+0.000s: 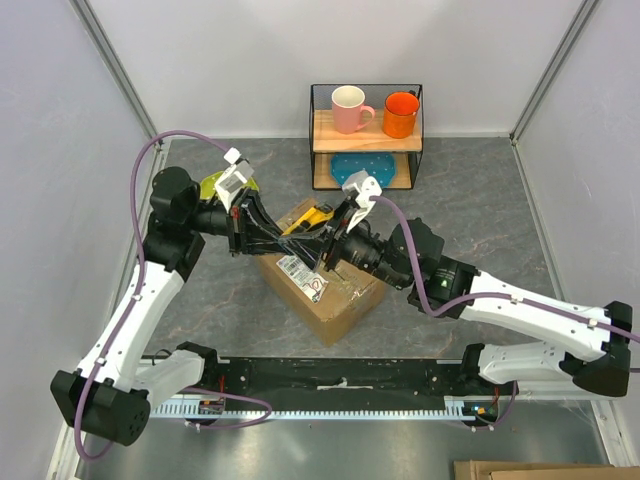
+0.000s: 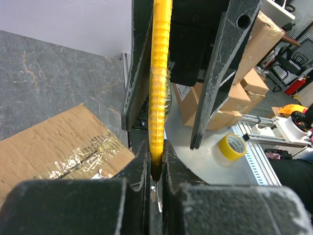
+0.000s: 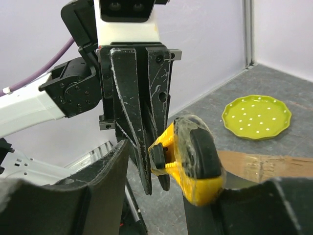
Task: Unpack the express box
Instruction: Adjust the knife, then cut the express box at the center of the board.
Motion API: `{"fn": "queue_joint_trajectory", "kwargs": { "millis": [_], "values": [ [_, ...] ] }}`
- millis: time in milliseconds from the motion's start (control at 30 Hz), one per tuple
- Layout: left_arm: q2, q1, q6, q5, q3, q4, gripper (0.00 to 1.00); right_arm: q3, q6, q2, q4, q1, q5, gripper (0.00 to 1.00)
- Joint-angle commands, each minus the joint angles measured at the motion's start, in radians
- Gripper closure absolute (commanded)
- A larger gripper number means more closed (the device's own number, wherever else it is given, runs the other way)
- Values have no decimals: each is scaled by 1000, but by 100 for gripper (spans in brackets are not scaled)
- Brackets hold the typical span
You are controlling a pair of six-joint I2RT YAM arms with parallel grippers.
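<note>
1. Grey marbled table (image 1: 470,200); the express box (image 1: 330,300) sits at its centre, beneath my grippers.
2. My left gripper (image 2: 156,171) clamps a yellow tool (image 2: 159,73).
3. My right gripper (image 3: 171,181) stands open around the tool's thick end. Only its wrist view shows the green plate (image 3: 257,116) whole.

Express box (image 1: 335,300): brown corrugated cardboard, matt, fibrous; clear glossy tape, wrinkled, on its top seam. Yellow tool (image 2: 160,73) above the box: ribbed plastic, wrapped in glossy clear film. Left gripper (image 2: 156,152) fingers: black, matt, grainy, scratched. Table (image 1: 220,290) beside the box: grey marbled, matt. Plate (image 3: 257,117) beyond the box: green, glossy
</note>
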Motion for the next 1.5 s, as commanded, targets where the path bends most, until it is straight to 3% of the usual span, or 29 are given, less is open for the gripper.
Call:
{"fn": "queue_joint_trajectory", "kwargs": {
  "millis": [0,133,233,333,467,567,600,667,700,767,800,833,1067,1467],
  "values": [
    [-22,-4,-36,118,-5,35,98,48,43,19,76,-9,-79,51],
    [-26,-4,-33,123,-17,35,98,47,51,27,87,-12,-82,63],
    [-34,-4,-36,123,-37,34,98,39,59,27,110,-17,-81,83],
    [-45,-4,-35,131,-57,29,98,36,63,27,127,-20,-68,95],
    [-51,-4,-15,134,-68,-6,94,32,60,24,125,-23,-53,100],
    [-37,-1,56,125,-59,-124,53,29,37,-5,79,-23,-9,100],
    [-31,6,171,97,-48,-203,16,27,28,-21,62,-25,14,100],
    [6,16,328,-1,16,-381,8,19,-15,-71,-28,-25,76,100],
    [29,15,522,-161,91,-598,7,19,-30,-90,-68,-25,97,100],
    [136,13,625,-316,150,-710,8,-4,-61,-148,-164,-23,161,100],
    [176,9,693,-442,186,-774,14,-17,-67,-168,-179,-23,177,100],
    [204,10,721,-481,199,-799,16,-48,-72,-186,-218,-25,191,100],
    [164,-111,846,-701,76,-714,17,-134,-87,-233,-347,-22,261,100],
    [101,-243,956,-902,-88,-583,20,-205,-158,-147,-317,38,378,100]
  ]
}}
